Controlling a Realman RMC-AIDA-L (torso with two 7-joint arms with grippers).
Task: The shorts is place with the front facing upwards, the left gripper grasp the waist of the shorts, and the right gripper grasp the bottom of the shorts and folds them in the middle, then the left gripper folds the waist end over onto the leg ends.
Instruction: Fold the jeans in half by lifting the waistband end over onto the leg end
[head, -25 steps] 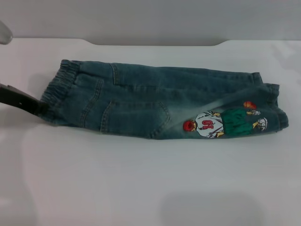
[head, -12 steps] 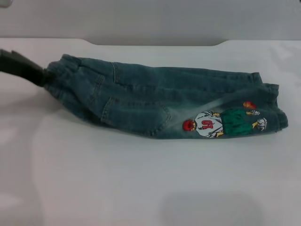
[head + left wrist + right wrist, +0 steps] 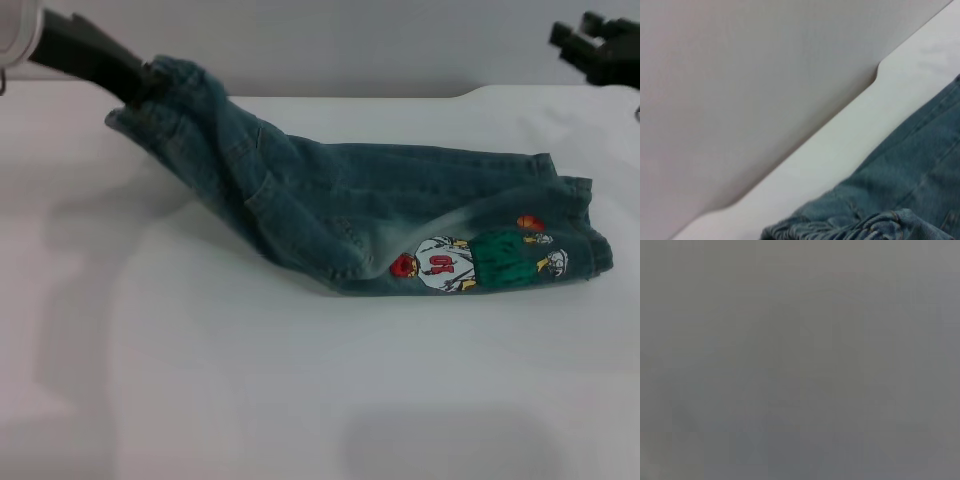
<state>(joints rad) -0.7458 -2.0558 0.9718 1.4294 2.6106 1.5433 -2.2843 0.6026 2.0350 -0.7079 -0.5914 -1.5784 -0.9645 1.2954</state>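
Left gripper (image 3: pixel 140 82) at 10 o'clock clamps the ruched waist of the shorts (image 3: pixel 175 75), lifting the folded denim shorts (image 3: pixel 350 200) off the white table (image 3: pixel 300 380); right gripper (image 3: pixel 590 45) at 2 o'clock, fingers unclear.

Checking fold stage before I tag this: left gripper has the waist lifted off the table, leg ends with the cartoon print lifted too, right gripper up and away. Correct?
Not quite. The leg ends with the cartoon print lie flat on the table; the head view shows it. The rest holds: the left gripper has the waist lifted off the table, and the right gripper is up and away.
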